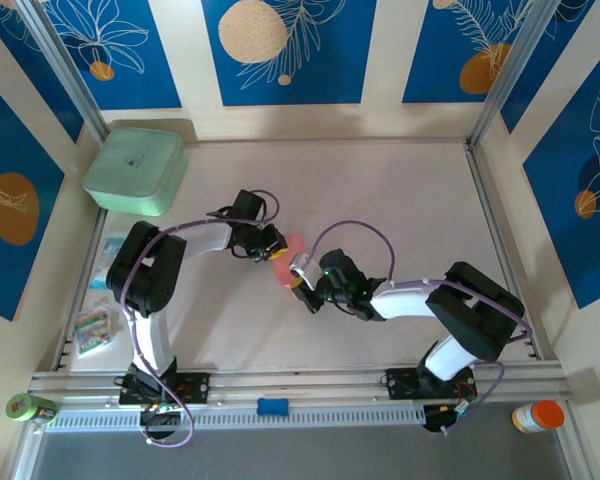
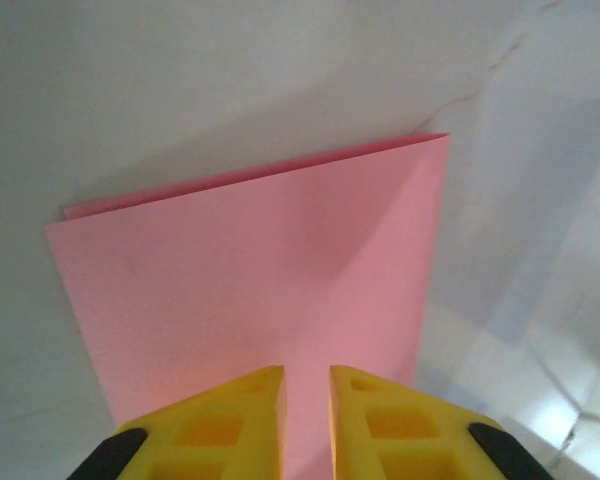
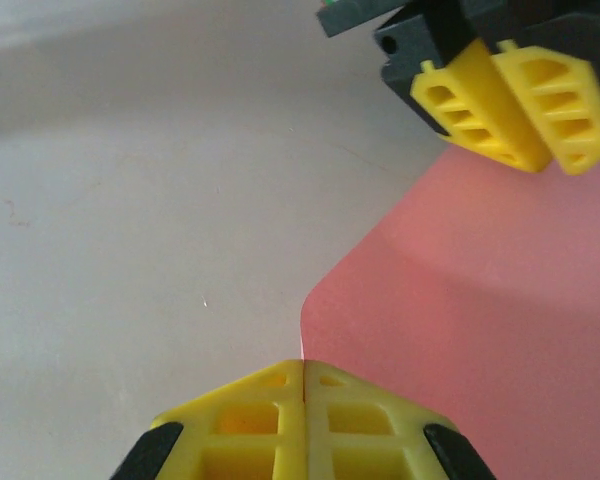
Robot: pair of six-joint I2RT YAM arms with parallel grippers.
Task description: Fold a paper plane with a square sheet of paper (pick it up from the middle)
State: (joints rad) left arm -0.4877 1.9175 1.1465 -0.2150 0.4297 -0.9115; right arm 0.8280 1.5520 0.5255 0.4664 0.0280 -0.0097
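The square sheet of paper [image 1: 289, 256] is pink-red and folded over, lying on the pale table between my two grippers. In the left wrist view the paper [image 2: 250, 280] shows two layers along its far edge. My left gripper [image 2: 307, 372] hovers over its near part, jaws a narrow gap apart with flat paper showing in the gap. The left gripper [image 1: 271, 250] sits at the paper's upper left. My right gripper [image 3: 303, 363] is shut, and the paper [image 3: 460, 320] curls up so that its edge runs into the seam between the fingers. The right gripper [image 1: 299, 273] sits at the paper's lower right.
A mint-green box [image 1: 137, 170] stands at the back left. Small printed packets [image 1: 93, 330] lie along the left side. On the front rail are a blue block [image 1: 272, 406], a green roll [image 1: 28, 407] and an orange-lidded jar [image 1: 537, 415].
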